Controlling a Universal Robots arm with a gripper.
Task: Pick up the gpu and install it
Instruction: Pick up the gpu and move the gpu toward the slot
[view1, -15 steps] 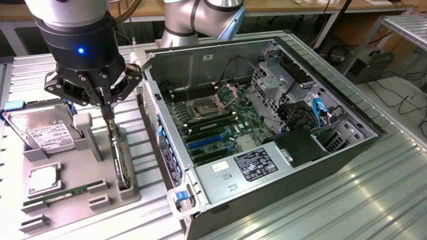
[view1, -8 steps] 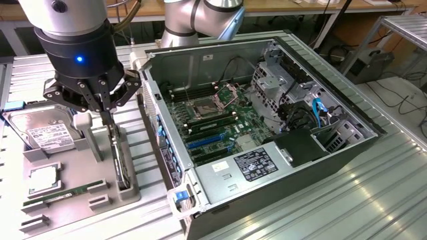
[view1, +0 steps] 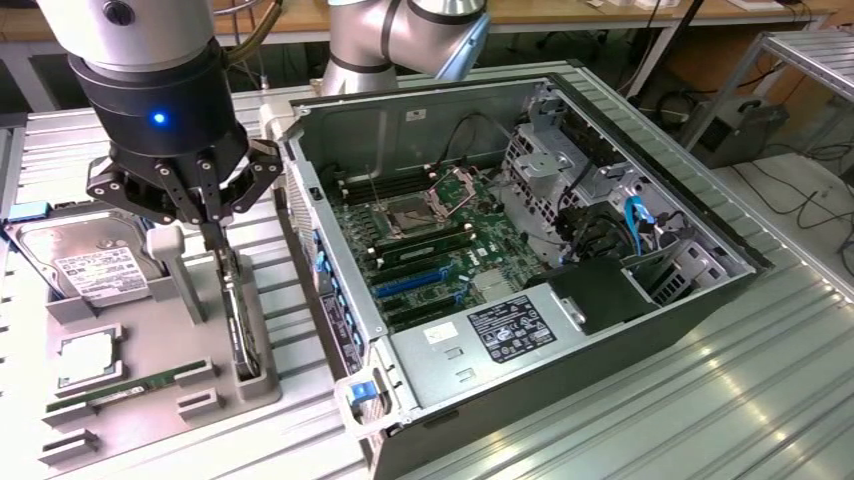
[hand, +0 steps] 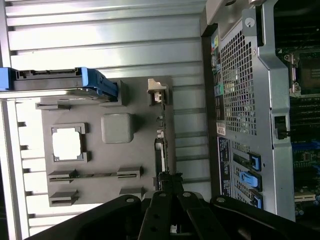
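1. Everything sits on a ribbed silver metal tabletop (view1: 694, 400), all long shiny slats. There's a wooden-topped bench (view1: 587, 12) at the back of the room. Loose black cables (view1: 801, 200) trail over the floor at the exterior view's right.
2. A big black-and-silver tower pc case (view1: 534, 330) lies on its side with the panel off. Its green motherboard (view1: 427, 240) faces up, with blue slots along it. The wrist view catches the case's perforated silver rear wall.
3. Just beside the case, at the exterior view's left, is a matte grey moulded plastic tray (view1: 174, 400) full of shaped pockets. It holds a boxy silver hard drive with a white label (view1: 80, 262), a square silver processor chip (view1: 87, 357) and a narrow green memory stick (view1: 134, 385).
4. The gpu (view1: 240, 330) is a thin flat black card with a silver metal end bracket. It stands on its long edge in a slot along the tray's side nearest the case.
5. The black linkage gripper (view1: 211, 235) hangs off a chunky silver and black robot arm (view1: 154, 100) with a small blue light. It's hovering above the card, in line with the card's thin edge. In the wrist view the gripper (hand: 170, 182) lines up with the gpu (hand: 160, 145). Honestly can't tell whether it's clamped on the card or not.
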